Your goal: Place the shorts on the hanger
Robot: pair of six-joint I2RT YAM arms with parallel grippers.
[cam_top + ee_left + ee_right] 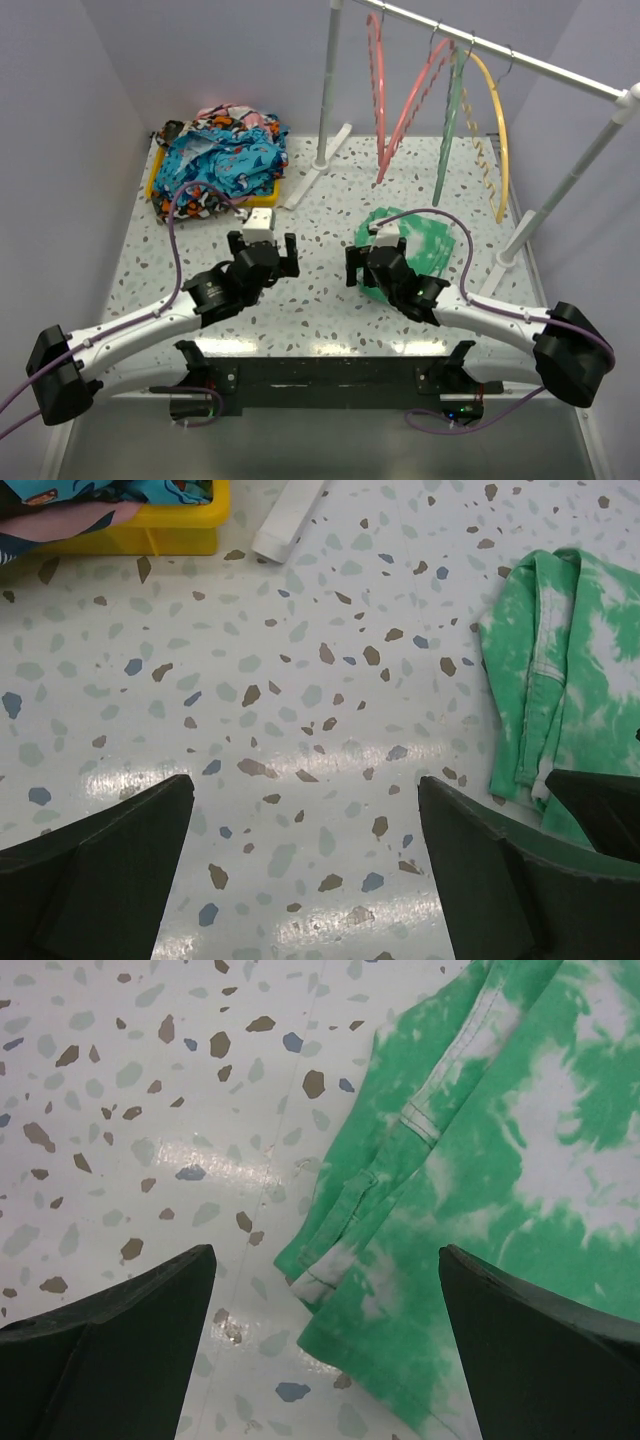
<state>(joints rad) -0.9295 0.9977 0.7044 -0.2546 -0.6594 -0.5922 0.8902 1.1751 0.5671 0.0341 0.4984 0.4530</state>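
Note:
The turquoise shorts [225,160] lie on top of a clothes pile in a yellow tray [268,190] at the back left; a corner of them shows in the left wrist view [170,488]. Two salmon-pink hangers [378,70] [412,100] hang from the rail [520,60] at the back right. My left gripper [262,248] is open and empty above the bare table, in front of the tray. My right gripper [372,262] is open and empty over the near-left edge of a green cloth [425,243]; that cloth lies between my open right jaws in the right wrist view [480,1150].
A green hanger [450,120] and a yellow hanger [495,130] hang on the same rail. White rack feet [315,165] [515,245] stand on the terrazzo table. An orange-black-white garment [195,205] spills from the tray. The green cloth also shows in the left wrist view [560,670].

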